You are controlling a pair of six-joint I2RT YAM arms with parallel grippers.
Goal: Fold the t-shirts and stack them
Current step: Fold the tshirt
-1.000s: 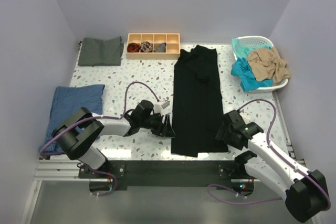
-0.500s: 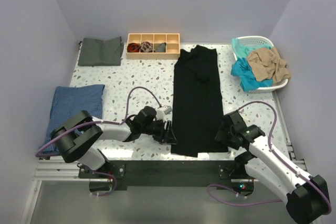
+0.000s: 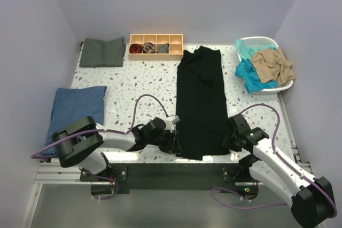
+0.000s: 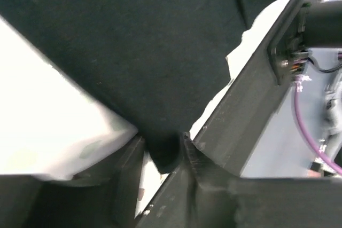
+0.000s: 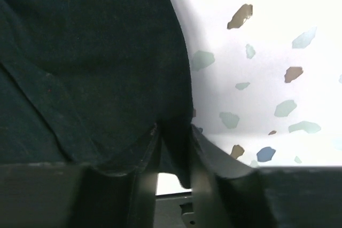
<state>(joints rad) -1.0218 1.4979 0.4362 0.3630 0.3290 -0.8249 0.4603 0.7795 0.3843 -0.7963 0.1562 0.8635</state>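
A long black t-shirt (image 3: 200, 100) lies lengthwise down the middle of the table, its hem at the near edge. My left gripper (image 3: 175, 143) sits at the near left corner of the hem. In the left wrist view it (image 4: 163, 156) is closing on a pinch of the black fabric (image 4: 133, 52). My right gripper (image 3: 228, 143) is at the near right corner, and in the right wrist view it (image 5: 175, 142) is likewise closing on the black cloth (image 5: 91, 52). A dark grey-green t-shirt (image 3: 101, 52) lies folded at the back left. Teal (image 3: 248, 73) and tan (image 3: 272, 62) t-shirts are heaped in the basket.
The white basket (image 3: 256, 39) stands at the back right. A wooden divided tray (image 3: 155, 46) with small cloth bundles is at the back centre. A folded blue cloth (image 3: 75, 108) lies at the left edge. The table's dark front rail (image 3: 171, 172) runs just below both grippers.
Both grippers slid to the near hem corners of the black t-shirt, the left one moving right and nearer, and their jaws are closing on the fabric.
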